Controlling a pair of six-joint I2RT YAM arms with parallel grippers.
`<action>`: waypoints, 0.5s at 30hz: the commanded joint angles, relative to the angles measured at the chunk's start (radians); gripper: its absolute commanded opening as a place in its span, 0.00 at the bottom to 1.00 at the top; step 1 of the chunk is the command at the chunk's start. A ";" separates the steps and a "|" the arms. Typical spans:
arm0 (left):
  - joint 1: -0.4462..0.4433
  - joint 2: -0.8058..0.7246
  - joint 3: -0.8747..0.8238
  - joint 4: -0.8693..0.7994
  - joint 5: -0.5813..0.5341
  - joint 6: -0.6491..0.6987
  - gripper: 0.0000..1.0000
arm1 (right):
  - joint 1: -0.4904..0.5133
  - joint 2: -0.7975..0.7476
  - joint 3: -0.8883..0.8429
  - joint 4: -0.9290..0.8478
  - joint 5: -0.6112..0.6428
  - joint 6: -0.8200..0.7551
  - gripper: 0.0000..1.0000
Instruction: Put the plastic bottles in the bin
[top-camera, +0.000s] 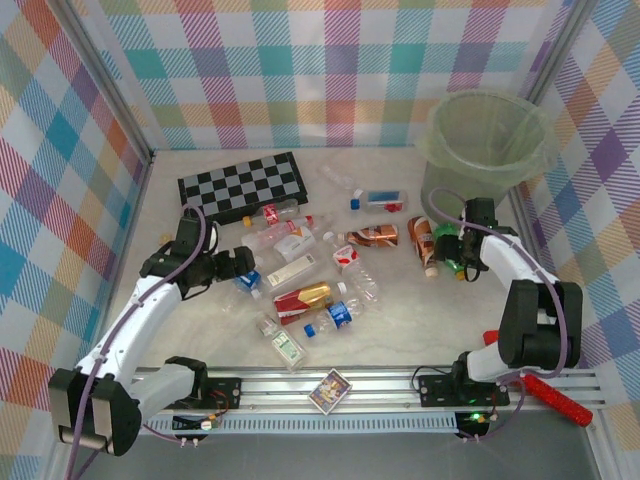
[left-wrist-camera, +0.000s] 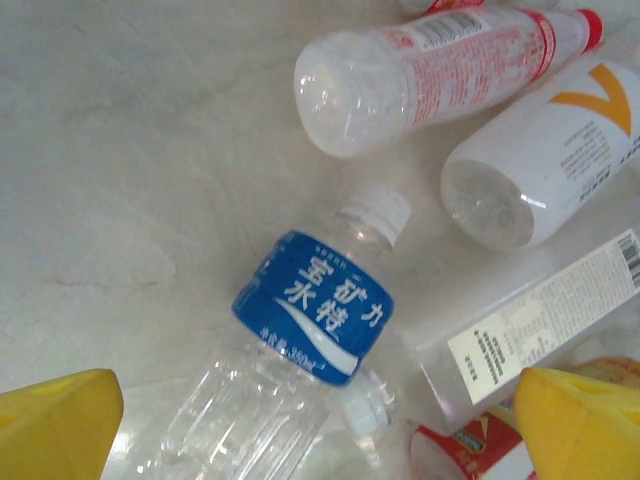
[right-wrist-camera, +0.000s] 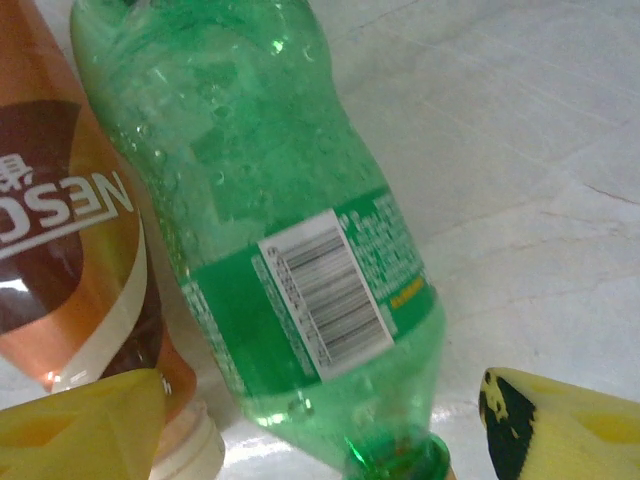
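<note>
Several plastic bottles (top-camera: 318, 292) lie scattered over the middle of the table. My left gripper (top-camera: 243, 268) hangs open over a clear bottle with a blue label (left-wrist-camera: 315, 305), whose body lies between the yellow fingers (left-wrist-camera: 60, 420). At the right, my right gripper (top-camera: 452, 250) is open astride a green bottle (right-wrist-camera: 290, 230) lying on the table. A gap shows between that bottle and the right finger (right-wrist-camera: 560, 425). A brown Nescafe bottle (right-wrist-camera: 70, 240) lies against the green bottle's left side. The bin (top-camera: 440, 150) stands at the far right, just beyond the right gripper.
A black-and-grey chequered board (top-camera: 245, 185) lies at the back left. A small colourful card box (top-camera: 329, 389) sits on the front metal rail (top-camera: 400, 380). A red-handled tool (top-camera: 555, 395) lies at the front right. Checked walls close in the table on three sides.
</note>
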 joint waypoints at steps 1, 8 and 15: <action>-0.010 -0.035 -0.019 -0.087 0.000 -0.030 1.00 | -0.007 0.028 0.042 0.008 -0.025 -0.009 0.82; -0.028 -0.069 -0.064 -0.143 -0.023 -0.071 1.00 | -0.007 -0.078 0.056 -0.113 -0.055 0.038 0.87; -0.032 -0.020 -0.116 -0.080 -0.053 -0.118 1.00 | -0.007 -0.249 0.060 -0.232 -0.223 0.079 0.91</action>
